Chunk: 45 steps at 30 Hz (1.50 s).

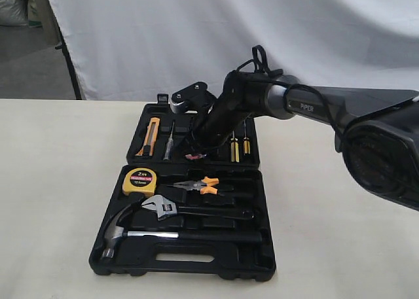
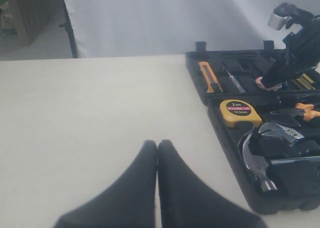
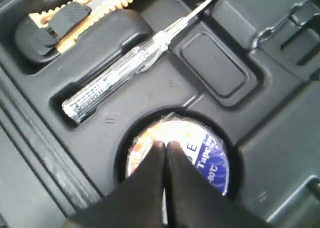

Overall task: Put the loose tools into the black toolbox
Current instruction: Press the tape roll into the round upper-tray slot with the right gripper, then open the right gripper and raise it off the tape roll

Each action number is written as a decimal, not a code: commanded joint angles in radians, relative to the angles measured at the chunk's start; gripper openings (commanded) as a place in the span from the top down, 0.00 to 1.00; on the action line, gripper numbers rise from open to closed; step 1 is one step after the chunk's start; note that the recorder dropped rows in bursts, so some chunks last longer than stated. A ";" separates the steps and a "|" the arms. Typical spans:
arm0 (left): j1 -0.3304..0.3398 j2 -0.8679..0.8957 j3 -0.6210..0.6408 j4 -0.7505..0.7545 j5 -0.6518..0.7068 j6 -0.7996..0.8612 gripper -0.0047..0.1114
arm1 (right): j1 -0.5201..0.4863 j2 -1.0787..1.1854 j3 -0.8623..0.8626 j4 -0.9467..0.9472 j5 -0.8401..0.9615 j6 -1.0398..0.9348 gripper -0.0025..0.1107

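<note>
Under closed right jaws — tape roll (image 3: 210,158), seemingly seated in toolbox (image 3: 280,153).

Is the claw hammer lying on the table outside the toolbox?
No, the claw hammer lies inside the near half of the black toolbox, beside the adjustable wrench.

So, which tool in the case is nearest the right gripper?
The small tape roll with the blue-white label, in the round recess: the right gripper points at it. The hammer and wrench lie in the other half.

Soft even light; wrist views blurred, faint shadows.
</note>
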 commanded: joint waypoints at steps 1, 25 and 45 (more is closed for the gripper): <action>-0.007 -0.001 0.003 -0.001 -0.001 -0.001 0.96 | 0.000 -0.036 0.017 -0.046 0.048 0.005 0.98; -0.007 -0.001 0.003 -0.001 -0.001 -0.001 0.96 | -0.041 -0.019 0.017 -0.083 0.035 0.073 0.98; -0.007 -0.001 0.003 -0.001 -0.001 -0.001 0.96 | 0.001 0.012 0.017 -0.063 -0.001 0.058 0.98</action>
